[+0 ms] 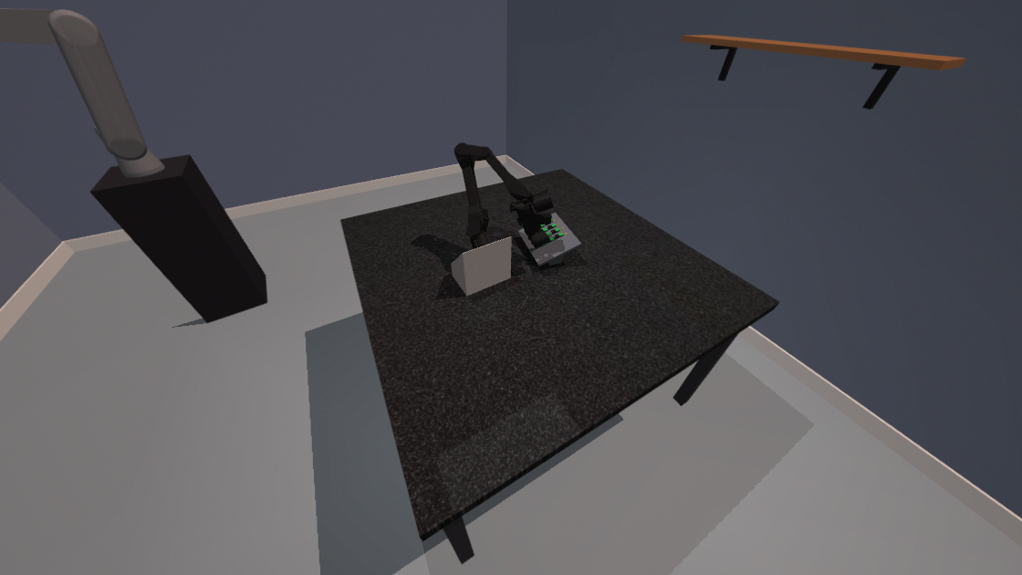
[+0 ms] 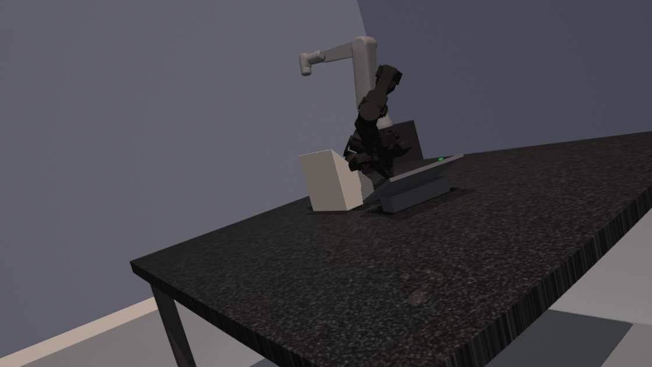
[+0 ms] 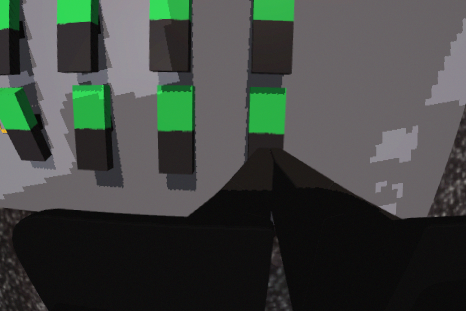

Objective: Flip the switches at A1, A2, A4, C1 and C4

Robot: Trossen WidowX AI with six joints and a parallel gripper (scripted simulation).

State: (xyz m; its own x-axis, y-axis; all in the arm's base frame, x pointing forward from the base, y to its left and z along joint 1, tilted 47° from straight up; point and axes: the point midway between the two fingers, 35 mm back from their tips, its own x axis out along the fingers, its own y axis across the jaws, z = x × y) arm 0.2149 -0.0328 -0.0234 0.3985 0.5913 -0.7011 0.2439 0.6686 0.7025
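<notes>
The tilted grey switch panel (image 1: 567, 242) (image 2: 416, 173) (image 3: 340, 61) carries switches with green far halves and dark near halves. My gripper (image 2: 389, 176) (image 3: 268, 159) is shut and empty. In the wrist view its tips overlap the dark near end of switch C4 (image 3: 267, 113); contact cannot be told. Switches C3 (image 3: 175, 111) and C2 (image 3: 91, 111) stand to its left. Switch C1 (image 3: 17, 111) looks tilted differently from them. Switch B4 (image 3: 273, 1) lies beyond C4. Row A is almost wholly outside the wrist view.
A pale wedge-shaped block (image 1: 487, 267) (image 2: 321, 182) stands on the dark speckled table (image 1: 527, 358) (image 2: 288, 267), close to the arm base and the panel. A larger grey arm (image 1: 98, 87) (image 2: 361, 62) stands on a separate pedestal (image 1: 181, 245). A wooden shelf (image 1: 821, 51) hangs on the wall.
</notes>
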